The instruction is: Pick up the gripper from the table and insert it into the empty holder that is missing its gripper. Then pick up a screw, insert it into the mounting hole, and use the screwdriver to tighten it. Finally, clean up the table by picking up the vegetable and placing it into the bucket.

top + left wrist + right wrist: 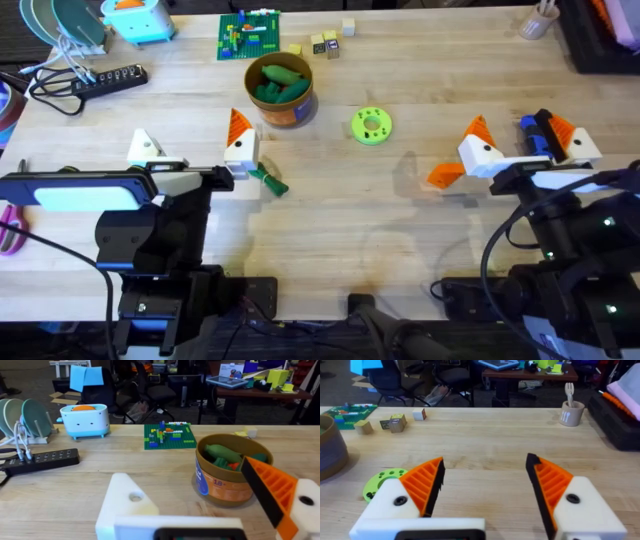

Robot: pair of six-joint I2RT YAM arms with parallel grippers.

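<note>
My left gripper (190, 140) (185, 472) is open. Its outer finger is a bare white holder (127, 500) with a hole and no pad; the inner finger (272, 490) carries an orange pad. The dark green vegetable (268, 180) lies on the table (340, 220) just by that inner finger. Beyond stands the bucket (279, 88) (232, 472), with green toy vegetables inside. My right gripper (518, 140) (485, 467) is open, nothing between its pads. The small orange gripper piece (445, 175) lies beside its left finger. A blue part, apparently the screwdriver (535, 135), sits by its right finger. Small black screws are in the lime-green disc.
A lime-green disc (371, 125) (380, 485) lies mid-table. At the back are a green brick plate (250, 35), wooden blocks (325, 43), a power strip (105, 80), a teal box (140, 18) and a cup (535, 22). Pink scissors (10, 215) lie at the left edge.
</note>
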